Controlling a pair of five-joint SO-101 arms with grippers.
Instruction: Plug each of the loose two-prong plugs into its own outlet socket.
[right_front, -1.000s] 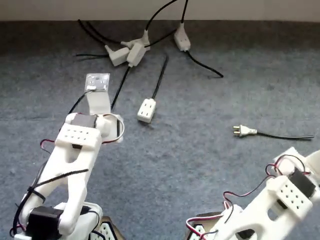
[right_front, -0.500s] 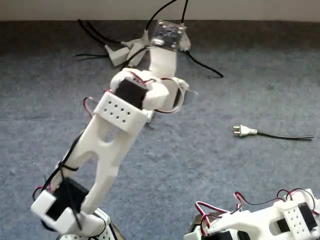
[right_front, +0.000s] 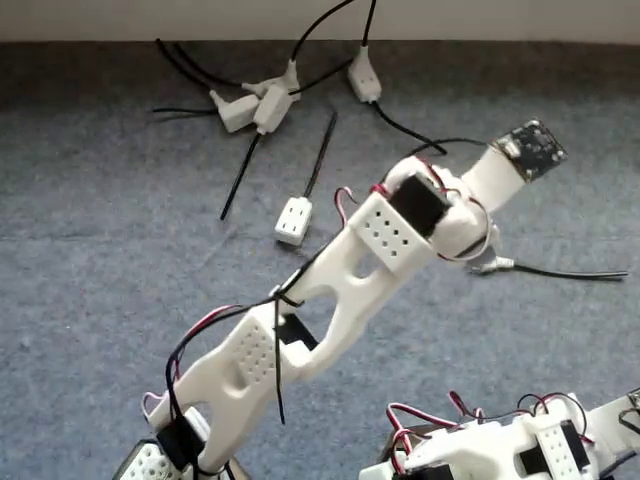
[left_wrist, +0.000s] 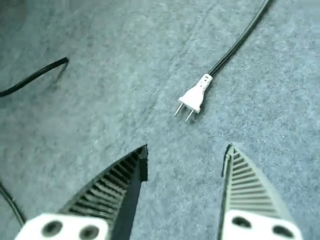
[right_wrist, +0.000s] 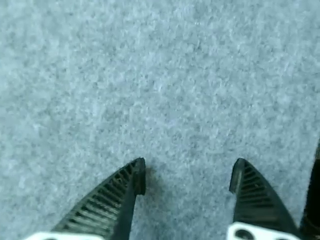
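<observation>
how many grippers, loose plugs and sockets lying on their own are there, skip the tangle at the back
grippers: 2, the left gripper and the right gripper
loose plugs: 1, the plug
sockets on their own: 1, the socket
total: 4

Surface: grey carpet (right_front: 110, 290), short pile, mottled blue-grey, spread across the whole frame in the high view from the lower edge upward. Across the upper part of the frame it meets a darker band (right_front: 70, 65) with the same texture, shaded. Above that, a pale strip (right_front: 150, 15) runs along the top edge, flat and plain; wall or skirting, cannot tell which. Both wrist views: same carpet close up, individual fibres visible.
</observation>
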